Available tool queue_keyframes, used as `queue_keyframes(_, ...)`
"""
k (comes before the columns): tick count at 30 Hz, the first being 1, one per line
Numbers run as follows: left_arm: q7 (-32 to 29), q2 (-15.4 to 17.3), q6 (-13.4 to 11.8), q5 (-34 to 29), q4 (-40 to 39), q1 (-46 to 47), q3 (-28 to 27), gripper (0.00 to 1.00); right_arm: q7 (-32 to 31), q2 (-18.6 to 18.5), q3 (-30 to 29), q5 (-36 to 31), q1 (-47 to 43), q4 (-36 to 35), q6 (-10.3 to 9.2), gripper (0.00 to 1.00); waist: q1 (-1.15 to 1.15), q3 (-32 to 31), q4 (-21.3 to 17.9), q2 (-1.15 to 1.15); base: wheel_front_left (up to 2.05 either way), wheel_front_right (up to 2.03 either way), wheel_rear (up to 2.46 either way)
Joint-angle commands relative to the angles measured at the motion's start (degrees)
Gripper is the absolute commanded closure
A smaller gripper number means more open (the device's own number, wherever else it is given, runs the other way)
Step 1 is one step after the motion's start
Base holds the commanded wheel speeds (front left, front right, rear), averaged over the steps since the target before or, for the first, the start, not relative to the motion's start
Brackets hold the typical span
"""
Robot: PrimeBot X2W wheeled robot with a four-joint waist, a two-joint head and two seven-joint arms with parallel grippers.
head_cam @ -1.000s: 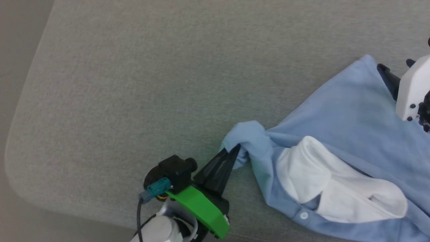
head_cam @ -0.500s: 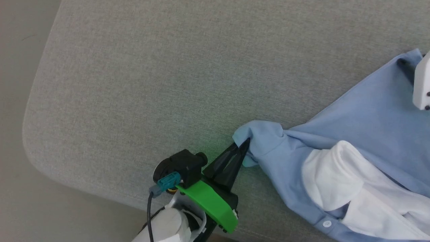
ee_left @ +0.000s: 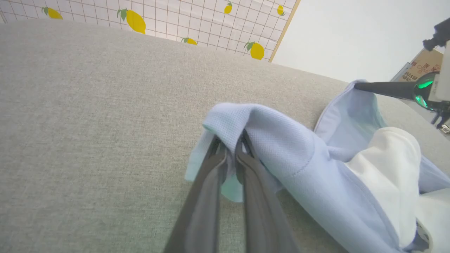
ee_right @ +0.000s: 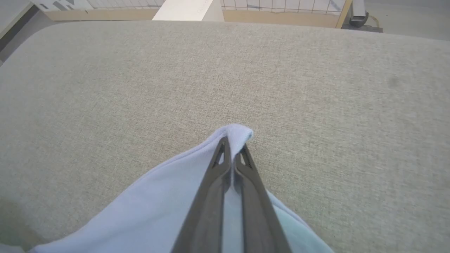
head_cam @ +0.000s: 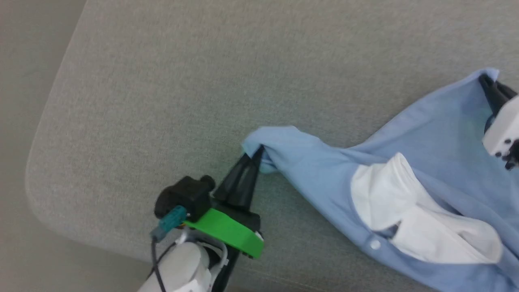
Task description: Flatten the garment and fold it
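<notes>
The left claw (head_cam: 256, 153) and the right claw (head_cam: 486, 80), held well apart, each have fingers clamped on the garment (head_cam: 425, 142).

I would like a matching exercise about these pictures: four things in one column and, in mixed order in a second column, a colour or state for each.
Column one:
1. collar
2. left gripper
3. plastic plate on the left wrist
4. work surface

Column two:
A. grey
B. green
C. shut on the shirt
D. white

Pairs: 1-D, 2-C, 3-B, 4-A.

The left gripper (ee_left: 230, 141) pinches the garment (ee_left: 281, 151) between its fingers (ee_left: 205, 196).
</notes>
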State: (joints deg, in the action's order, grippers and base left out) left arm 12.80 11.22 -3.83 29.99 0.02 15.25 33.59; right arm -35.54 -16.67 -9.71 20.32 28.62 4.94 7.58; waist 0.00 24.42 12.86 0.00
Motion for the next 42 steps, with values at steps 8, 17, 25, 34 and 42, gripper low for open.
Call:
queue_keyframes(8, 0.52, 2.55, -1.42, -2.6, 1.44, 5.11, -4.64, 1.0, 12.63, 7.3, -6.16, -1.29, -1.95, -0.49, -0.09, 1.0, 0.0, -13.44, -8.37, 0.0, 0.0, 0.0, 0.0)
queue_keyframes(17, -7.76, 8.99, 4.53, -5.49, 6.46, 25.04, -5.87, 1.0, 17.08, 10.36, -1.8, -6.2, 11.33, 3.48, -0.09, 1.0, 0.0, -18.88, -14.66, 0.0, 0.0, 0.0, 0.0)
queue_keyframes(25, -13.32, 12.5, 9.56, -6.61, 15.38, 44.2, -5.89, 1.0, 18.09, 11.93, 1.96, -11.82, 30.0, 16.08, -0.09, 1.0, 0.0, -18.44, -18.45, 0.0, 0.0, 0.0, 0.0)
queue_keyframes(34, -9.46, 10.48, 10.31, -2.71, 24.64, 61.55, -11.01, 1.0, 24.67, 12.88, -3.5, -20.5, 47.53, 29.48, -0.09, 1.0, 0.0, -13.89, -19.86, 0.0, 0.0, 0.0, 0.0)
queue_keyframes(42, -9.72, 10.76, 11.18, -3.37, 31.16, 71.94, -6.13, 1.0, 29.33, 13.35, -7.17, -26.57, 57.33, 40.01, -0.09, 1.0, 0.0, -7.18, -19.71, 0.0, 0.0, 0.0, 0.0)
